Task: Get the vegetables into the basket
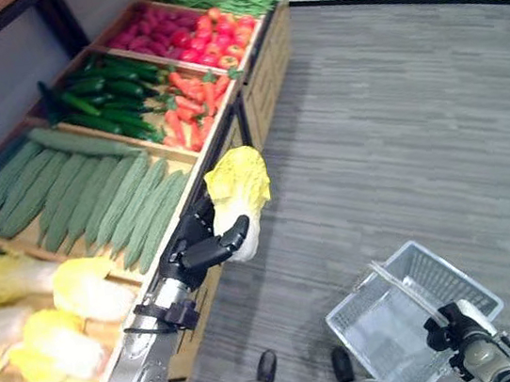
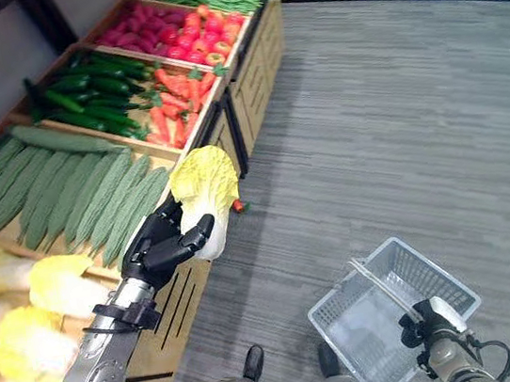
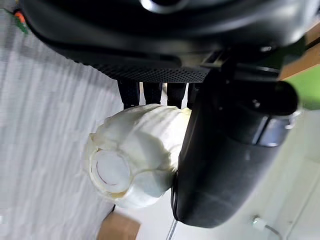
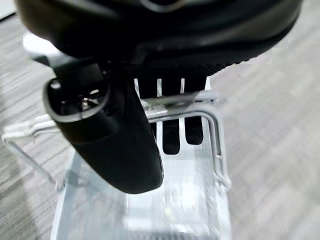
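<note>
Cabbage, pale yellow and leafy, sat at the centre of the frame, held in the air with the left hand curled around its lower part. It hung just off the front edge of the wooden vegetable stand, where cucumbers and carrots lay in the upper left. At lower right, the right hand gripped the handle of a plastic basket above grey floor.

Left arm is silver-grey with a black wrist band; its robot hand is matte black; the right robot hand is dark with silvery metal fittings.
</note>
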